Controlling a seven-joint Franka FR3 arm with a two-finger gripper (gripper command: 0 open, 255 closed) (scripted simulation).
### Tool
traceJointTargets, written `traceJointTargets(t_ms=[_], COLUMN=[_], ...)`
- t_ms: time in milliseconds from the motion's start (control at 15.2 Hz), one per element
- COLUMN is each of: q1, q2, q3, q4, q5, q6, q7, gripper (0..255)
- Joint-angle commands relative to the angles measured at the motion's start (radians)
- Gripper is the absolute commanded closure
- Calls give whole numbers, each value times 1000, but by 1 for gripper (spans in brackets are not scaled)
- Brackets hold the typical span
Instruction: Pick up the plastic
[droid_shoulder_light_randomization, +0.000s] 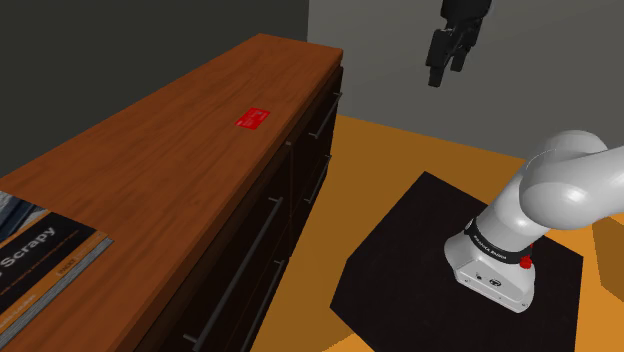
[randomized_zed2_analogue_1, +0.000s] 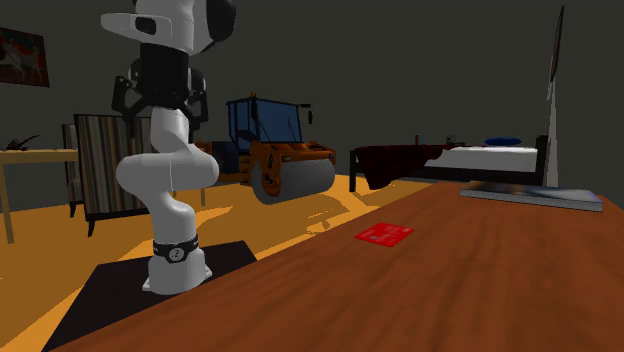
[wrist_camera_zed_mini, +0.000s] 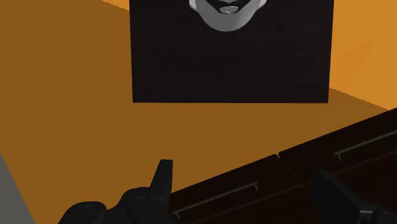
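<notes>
A small flat red piece of plastic (droid_shoulder_light_randomization: 253, 118) lies on the brown wooden dresser top (droid_shoulder_light_randomization: 170, 170), towards its far end; it is also in the second exterior view (randomized_zed2_analogue_1: 384, 235). My black gripper (droid_shoulder_light_randomization: 447, 68) hangs high in the air, off the dresser's front edge and well to the shoulder view's right of the red piece. In the wrist view the gripper (wrist_camera_zed_mini: 243, 170) is open with nothing between its fingers, looking down at the orange floor and the dresser's dark drawer fronts (wrist_camera_zed_mini: 299, 172).
A magazine (droid_shoulder_light_randomization: 40, 258) lies at the near end of the dresser top. The arm's base stands on a black stand (droid_shoulder_light_randomization: 400, 270). Beyond it are a road roller (randomized_zed2_analogue_1: 285, 160), a bed (randomized_zed2_analogue_1: 480, 157) and a striped armchair (randomized_zed2_analogue_1: 100, 165).
</notes>
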Motion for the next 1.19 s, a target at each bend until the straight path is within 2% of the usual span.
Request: traceJointTargets(t_ms=[0,594,1122], q1=[0,-19,-33], q2=[0,227,480], q3=[0,147,241], q4=[0,107,262], q5=[0,239,392], q6=[0,48,141], q7=[0,379,687], gripper=[0,0,0])
